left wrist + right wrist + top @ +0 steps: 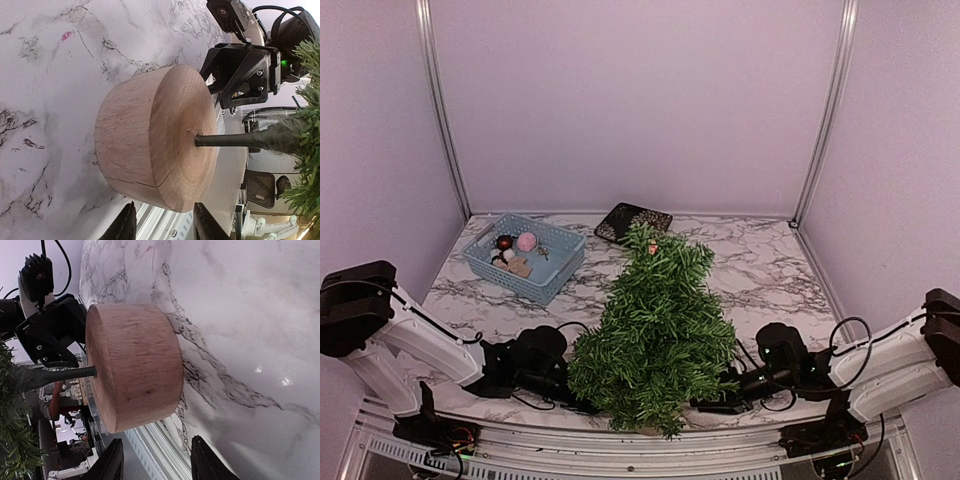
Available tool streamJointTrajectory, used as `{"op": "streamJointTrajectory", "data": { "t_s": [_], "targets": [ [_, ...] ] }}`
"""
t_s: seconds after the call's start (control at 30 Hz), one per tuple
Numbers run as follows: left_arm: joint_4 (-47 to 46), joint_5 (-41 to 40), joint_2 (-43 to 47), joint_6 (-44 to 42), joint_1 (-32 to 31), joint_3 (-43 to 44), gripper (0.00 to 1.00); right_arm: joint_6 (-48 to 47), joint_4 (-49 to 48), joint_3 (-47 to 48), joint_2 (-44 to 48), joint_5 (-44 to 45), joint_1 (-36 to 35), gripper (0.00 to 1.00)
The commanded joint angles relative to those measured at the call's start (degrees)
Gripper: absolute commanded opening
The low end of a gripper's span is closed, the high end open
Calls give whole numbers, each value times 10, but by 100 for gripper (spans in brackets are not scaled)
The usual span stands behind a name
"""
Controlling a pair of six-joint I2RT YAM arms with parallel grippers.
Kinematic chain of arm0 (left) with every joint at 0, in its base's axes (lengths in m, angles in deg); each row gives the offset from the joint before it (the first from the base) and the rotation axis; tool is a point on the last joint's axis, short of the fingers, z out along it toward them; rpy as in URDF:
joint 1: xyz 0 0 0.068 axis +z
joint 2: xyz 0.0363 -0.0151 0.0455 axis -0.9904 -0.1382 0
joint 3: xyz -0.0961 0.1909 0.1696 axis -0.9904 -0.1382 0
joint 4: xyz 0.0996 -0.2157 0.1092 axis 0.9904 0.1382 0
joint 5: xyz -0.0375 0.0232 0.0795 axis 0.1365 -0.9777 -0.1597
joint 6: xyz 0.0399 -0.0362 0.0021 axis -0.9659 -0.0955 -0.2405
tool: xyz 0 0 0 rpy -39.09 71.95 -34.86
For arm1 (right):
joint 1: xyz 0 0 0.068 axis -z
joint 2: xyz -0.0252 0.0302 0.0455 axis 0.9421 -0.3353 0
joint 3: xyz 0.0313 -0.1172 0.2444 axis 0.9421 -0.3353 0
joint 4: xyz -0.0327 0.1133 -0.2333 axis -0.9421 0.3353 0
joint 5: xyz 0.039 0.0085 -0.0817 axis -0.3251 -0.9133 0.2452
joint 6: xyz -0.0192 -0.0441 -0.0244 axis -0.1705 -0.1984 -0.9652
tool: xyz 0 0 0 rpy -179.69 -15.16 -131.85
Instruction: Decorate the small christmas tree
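One red bauble (pixel 652 247) seems hung on the small christmas tree (pixel 658 335), at the desk's (pixel 770 270) near edge between left gripper (pixel 164 215) and right gripper (pixel 156 450), both spread apart, with the basket's (pixel 550 285) ornaments (pixel 526 241) not yet hung.

Plain pale lilac back wall (pixel 640 100) at 12 o'clock, with matching side walls (pixel 370 150) at 9 and 3. Silver metal posts (pixel 442 110) stand at 11 and 1. The white, grey-veined marble tabletop (pixel 770 270) is evenly lit. Past its 6 o'clock edge is possibly an office chair (pixel 260 187), blurred.
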Motion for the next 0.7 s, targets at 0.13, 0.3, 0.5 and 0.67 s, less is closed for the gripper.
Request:
{"op": "streamJointTrajectory", "data": {
  "t_s": [0.13, 0.3, 0.5, 0.67],
  "targets": [
    [-39, 4, -20, 9, -3, 12, 35, 8, -68, 41, -45, -4, -14, 41],
    [-54, 1, -40, 11, -3, 18, 33, 9, -78, 54, -64, -8, -15, 38],
    [-84, 2, -60, 22, -3, 17, 30, 22, -115, 55, -104, -22, -15, 34],
    [-96, 0, -71, 24, 0, 20, 28, 21, -123, 66, -126, -22, -15, 30]
  ]
}}
